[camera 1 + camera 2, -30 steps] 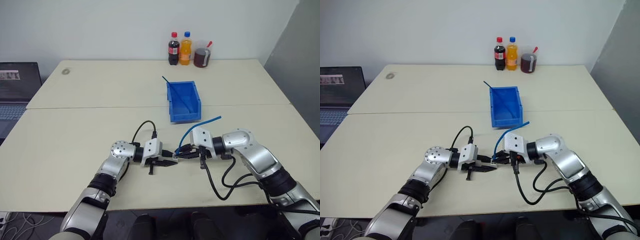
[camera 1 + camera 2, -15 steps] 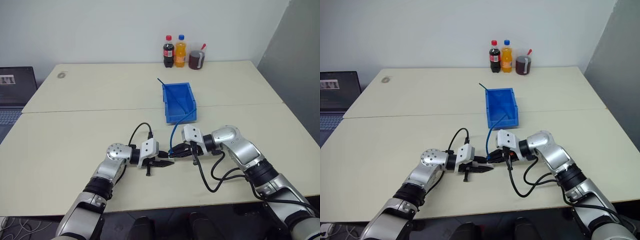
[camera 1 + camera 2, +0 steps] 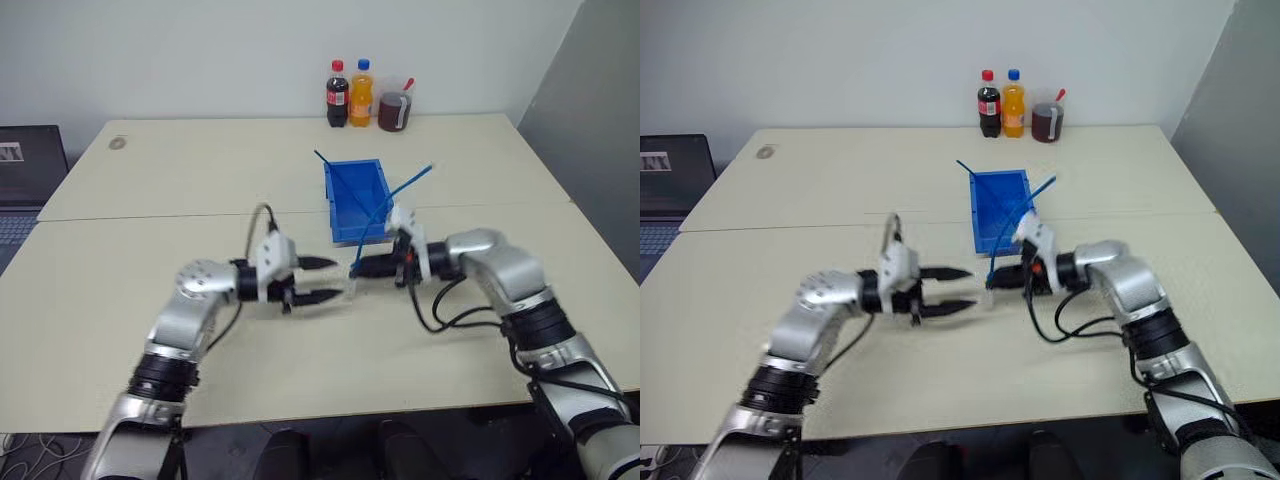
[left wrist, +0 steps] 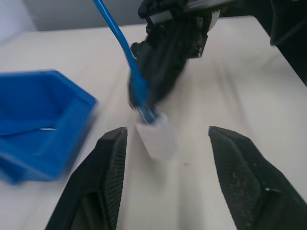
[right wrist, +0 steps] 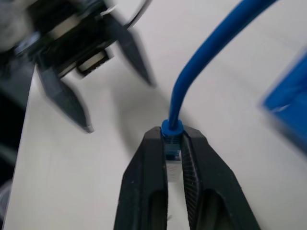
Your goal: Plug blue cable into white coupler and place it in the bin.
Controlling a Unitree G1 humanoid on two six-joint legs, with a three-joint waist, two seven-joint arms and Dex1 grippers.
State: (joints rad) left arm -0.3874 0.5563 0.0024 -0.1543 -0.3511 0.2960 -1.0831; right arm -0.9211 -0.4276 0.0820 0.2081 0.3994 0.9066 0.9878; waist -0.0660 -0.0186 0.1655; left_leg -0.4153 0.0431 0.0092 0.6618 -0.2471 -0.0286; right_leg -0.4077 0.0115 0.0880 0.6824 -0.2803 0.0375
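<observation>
Now, head views: you see both grippers raised over the table [image 3: 120, 300], tips facing each other in front of the bin [image 3: 352, 203].
Left gripper [image 3: 325, 280]: its 2 fingers stand spread apart, holding nothing.
Right gripper [image 3: 358, 268]: its fingers are pinched on the blue cable [image 3: 400, 190], which rises up and to the right across the bin.
White coupler [image 3: 990, 295]: it hangs on the cable's plug, between the 2 grippers.
Left wrist view: you see the coupler [image 4: 156, 139] between the spread fingers [image 4: 108, 177], touching neither.
Right wrist view: the fingers [image 5: 151, 187] clamp the cable's plug [image 5: 171, 143].
Back edge: 2 bottles [image 3: 350, 94] and a cup [image 3: 392, 110].
</observation>
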